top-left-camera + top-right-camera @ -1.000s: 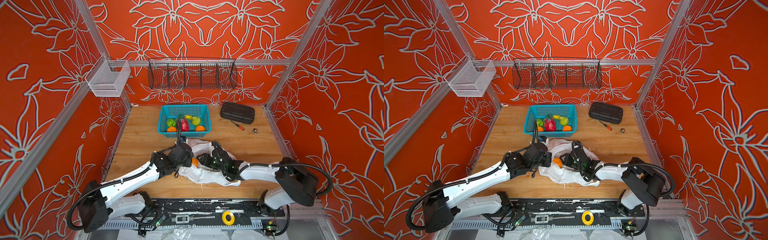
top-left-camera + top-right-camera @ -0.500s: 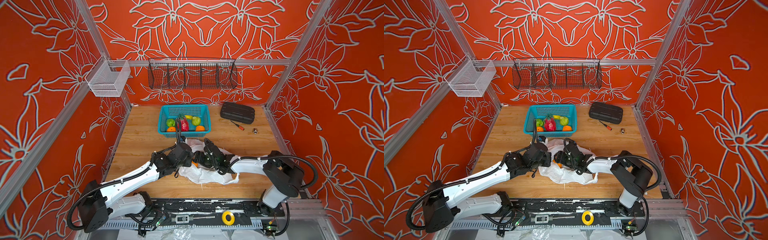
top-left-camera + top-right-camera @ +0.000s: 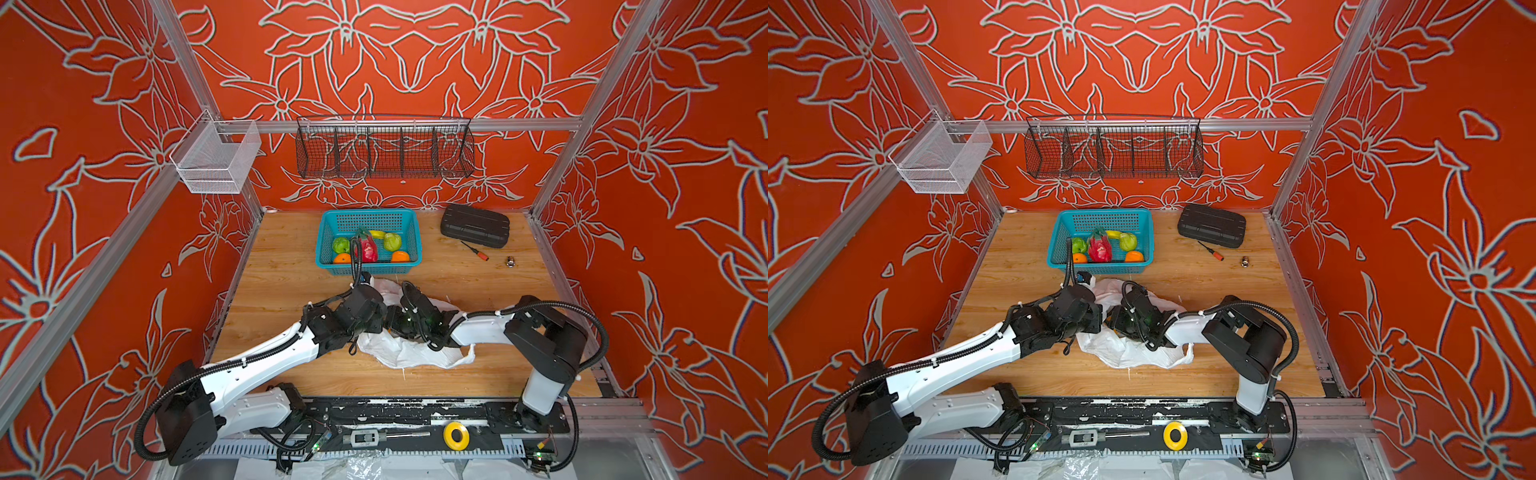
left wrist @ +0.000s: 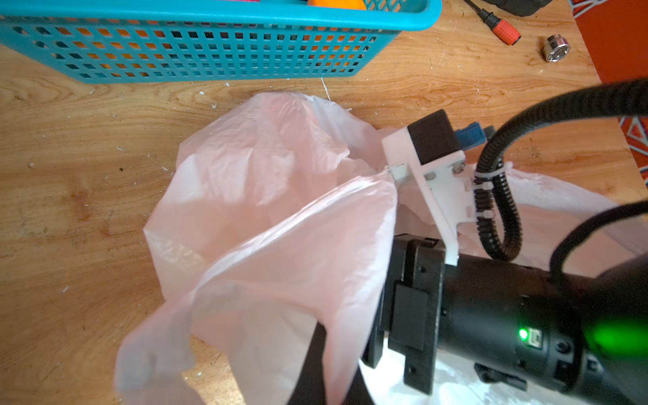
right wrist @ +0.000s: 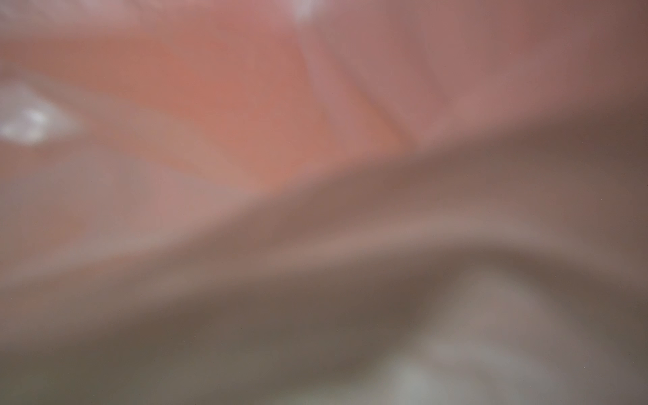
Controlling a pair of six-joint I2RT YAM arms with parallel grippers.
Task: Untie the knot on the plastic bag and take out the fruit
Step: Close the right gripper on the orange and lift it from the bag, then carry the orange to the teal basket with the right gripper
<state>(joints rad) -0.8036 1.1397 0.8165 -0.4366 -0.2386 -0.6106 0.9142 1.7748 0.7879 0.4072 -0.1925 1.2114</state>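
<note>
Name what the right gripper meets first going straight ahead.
Probably the film of the plastic bag, which fills the right wrist view; just beyond sits the left gripper, though depth is unclear.

Inspection finding: no legible text, label, brand mark, number or sign in any view.
</note>
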